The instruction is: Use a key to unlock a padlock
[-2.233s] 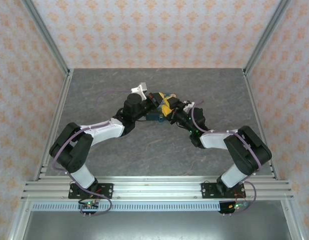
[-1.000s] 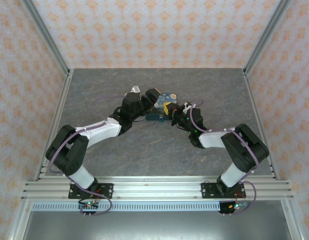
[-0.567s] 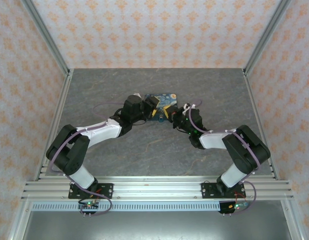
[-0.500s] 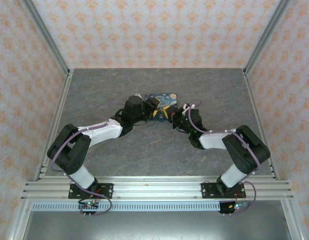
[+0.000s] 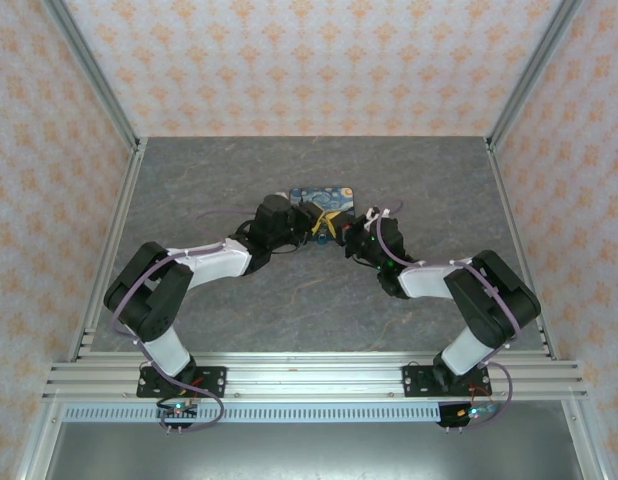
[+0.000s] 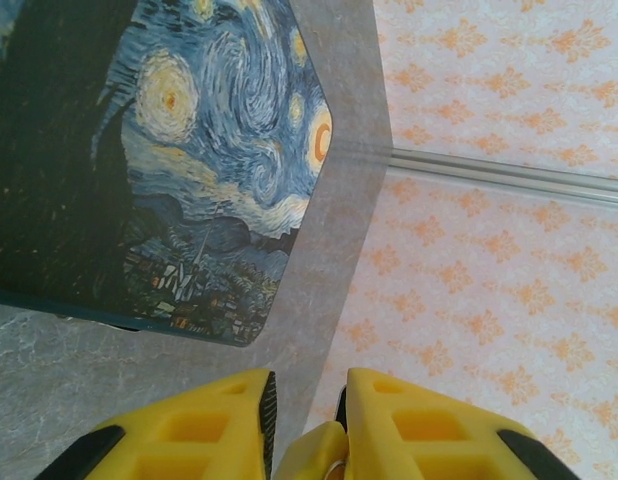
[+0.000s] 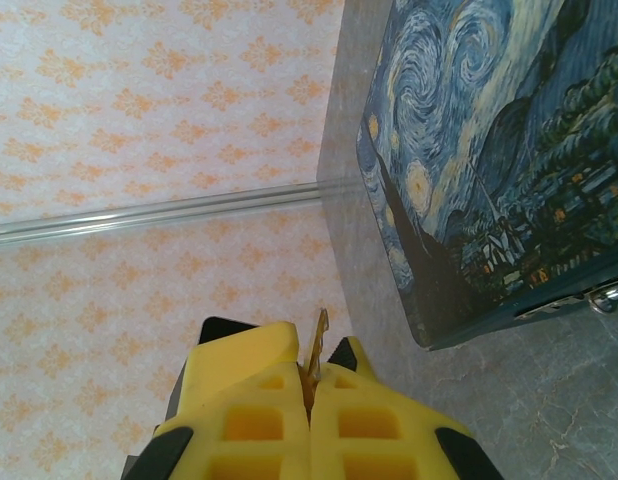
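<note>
My right gripper point(image 7: 311, 352) is shut on the key point(image 7: 317, 338), a thin pale metal blade sticking out past the yellow fingertips. It points toward the wall, left of the starry-night tin point(image 7: 489, 150). My left gripper point(image 6: 307, 388) has a yellow fingertip of the right gripper low between its fingers; most of it is hidden. From above, the left gripper point(image 5: 319, 224) and right gripper point(image 5: 347, 236) face each other just in front of the tin point(image 5: 324, 194), their tips close together.
The tin point(image 6: 169, 150) lies flat on the grey table point(image 5: 409, 170) behind both grippers. A small metal clasp point(image 7: 607, 293) shows at its near edge. Patterned walls and aluminium posts point(image 5: 89, 80) bound the table; open floor lies left, right and near.
The left arm has dropped and turned at the wrist, bringing its gripper down in front of the tin and close to the right gripper. The tin now shows uncovered. The right arm barely moved.
</note>
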Robot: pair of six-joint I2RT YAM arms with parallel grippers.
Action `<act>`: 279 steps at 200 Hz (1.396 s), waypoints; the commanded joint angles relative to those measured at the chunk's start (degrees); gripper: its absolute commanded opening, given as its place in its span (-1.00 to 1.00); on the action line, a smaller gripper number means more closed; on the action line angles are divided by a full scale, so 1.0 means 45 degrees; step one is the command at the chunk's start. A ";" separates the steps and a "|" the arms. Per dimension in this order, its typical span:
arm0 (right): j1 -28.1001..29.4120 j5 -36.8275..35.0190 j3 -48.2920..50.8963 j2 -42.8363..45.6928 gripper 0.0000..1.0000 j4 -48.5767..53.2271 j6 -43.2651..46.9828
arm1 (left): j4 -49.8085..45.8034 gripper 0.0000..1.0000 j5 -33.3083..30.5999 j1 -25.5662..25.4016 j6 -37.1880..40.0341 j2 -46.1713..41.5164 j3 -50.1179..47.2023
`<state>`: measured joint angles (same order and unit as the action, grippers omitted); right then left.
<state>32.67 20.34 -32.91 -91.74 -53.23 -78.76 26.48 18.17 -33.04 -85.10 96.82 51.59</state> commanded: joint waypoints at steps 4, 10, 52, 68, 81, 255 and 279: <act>0.0065 -0.0250 -0.0071 0.0168 -1.00 -0.0314 0.0139 | 0.0416 -0.51 -0.0130 -0.0161 -0.0054 0.0131 0.0341; 0.0068 -0.0243 -0.0070 0.0156 -1.00 -0.0336 0.0131 | 0.0427 -0.52 -0.0121 -0.0187 -0.0054 0.0165 0.0364; 0.0065 -0.0223 -0.0011 0.0130 -1.00 -0.0452 0.0042 | 0.0615 -0.66 -0.0176 -0.0256 -0.0112 0.0389 0.0542; 0.0066 -0.0252 0.0025 0.0147 -1.00 -0.0458 0.0042 | 0.0678 -0.75 -0.0176 -0.0295 -0.0132 0.0480 0.0639; 0.0065 -0.0281 0.0065 0.0160 -1.00 -0.0465 0.0022 | 0.0795 -0.90 -0.0169 -0.0322 -0.0156 0.0545 0.0684; -0.2992 0.4693 -0.1203 0.3377 0.10 0.3158 0.5895 | 0.0391 -1.00 0.4173 0.1175 0.6915 -0.0979 0.1243; -0.2884 0.4958 -0.1218 0.2559 0.08 0.1099 0.4851 | 0.1798 -1.00 0.4223 0.1171 0.5901 -0.0692 0.1016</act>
<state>19.33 38.74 -37.41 -76.99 -37.89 -54.96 26.15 34.48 -28.10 -56.99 93.14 56.53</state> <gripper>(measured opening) 0.543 0.045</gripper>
